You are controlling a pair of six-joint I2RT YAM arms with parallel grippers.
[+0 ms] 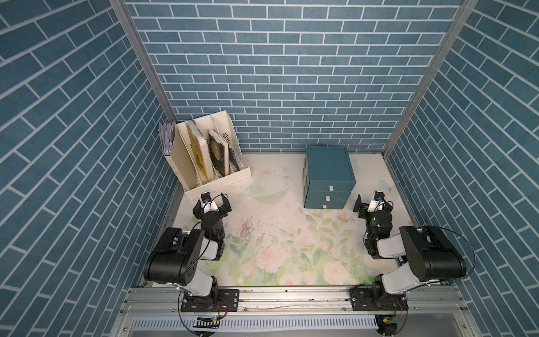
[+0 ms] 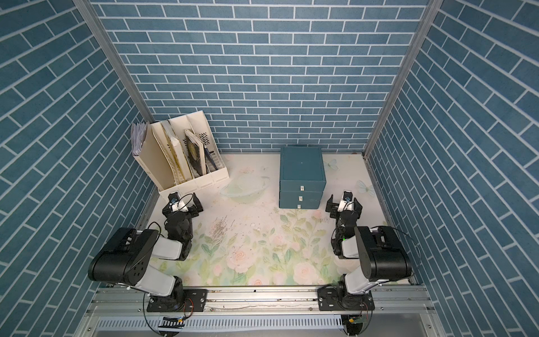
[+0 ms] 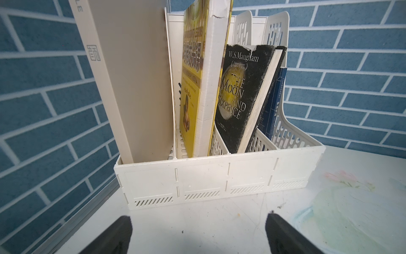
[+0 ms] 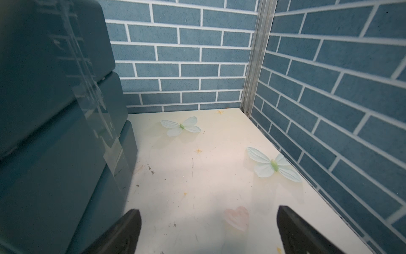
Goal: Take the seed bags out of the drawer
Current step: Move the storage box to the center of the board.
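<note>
In a top view, the left hand [image 1: 211, 204] is hanging wide open and empty below the file rack [image 1: 218, 186]. The right hand [image 1: 374, 202] is gaping empty just right of the teal drawer unit [image 1: 329, 175], whose drawers are sitting shut, hiding any seed bags.

From my left wrist I could read one cover cleanly. The dark book [image 3: 239, 99] in the white file rack [image 3: 219, 176] carried "W.S.Maugham" across its top and, below that in pale gold capitals, "THE MOON AND SIXPENCE". A fine line of type between the two was too small to read. The yellow book [image 3: 193, 77] beside it bore large Chinese characters down its cover, blurred by the angle. The beige folder [image 3: 131, 83] showed embossed letters "LE" at its upper edge and one boxed character lower down. The blue book [image 3: 273, 99] had white Chinese lettering on its spine, too small for me. In a top view the white tabs on the drawers [image 1: 318, 196] were too tiny to read.
</note>
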